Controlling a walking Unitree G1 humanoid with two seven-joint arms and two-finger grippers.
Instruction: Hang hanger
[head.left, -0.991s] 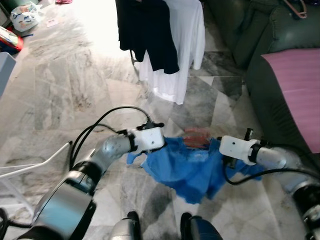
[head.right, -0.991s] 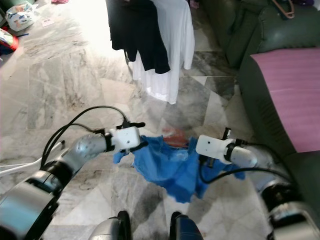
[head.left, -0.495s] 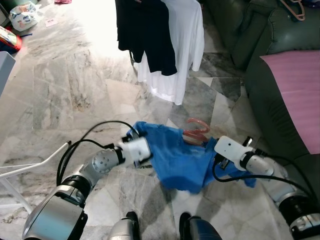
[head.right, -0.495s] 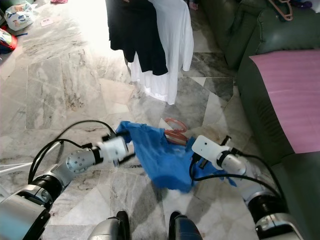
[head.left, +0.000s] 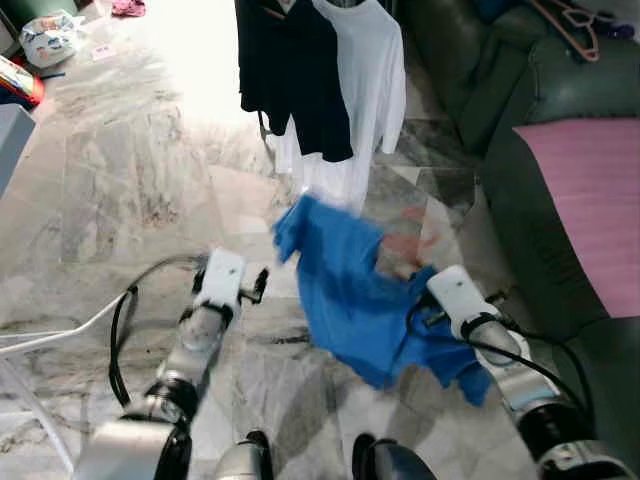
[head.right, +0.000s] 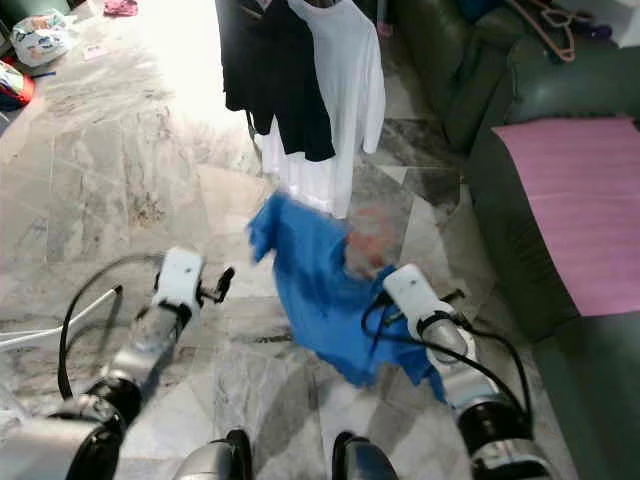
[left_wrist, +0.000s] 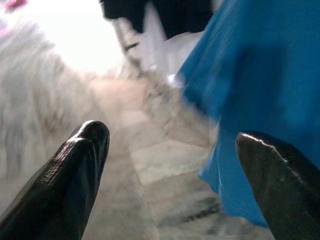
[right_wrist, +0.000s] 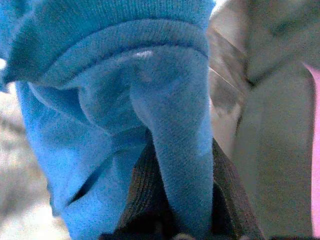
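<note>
Marble floor (head.left: 120, 190); clothes rack garments (head.left: 320, 80) far. Right claw (right_wrist: 170, 220) grips blue shirt (head.left: 350, 290) on pink hanger (head.left: 405, 245); left claw (left_wrist: 170, 175) wide, empty. Lift hook level toward rail.

We can read no text, label, brand or number anywhere in these pictures; the clothes, the floor and the sofa carry no legible writing.

Bright blue garment (head.left: 345, 290), black shirt (head.left: 290, 70), white shirt (head.left: 365, 85), grey-veined marble floor (head.left: 120, 190), pink cushion (head.left: 590, 200)
</note>
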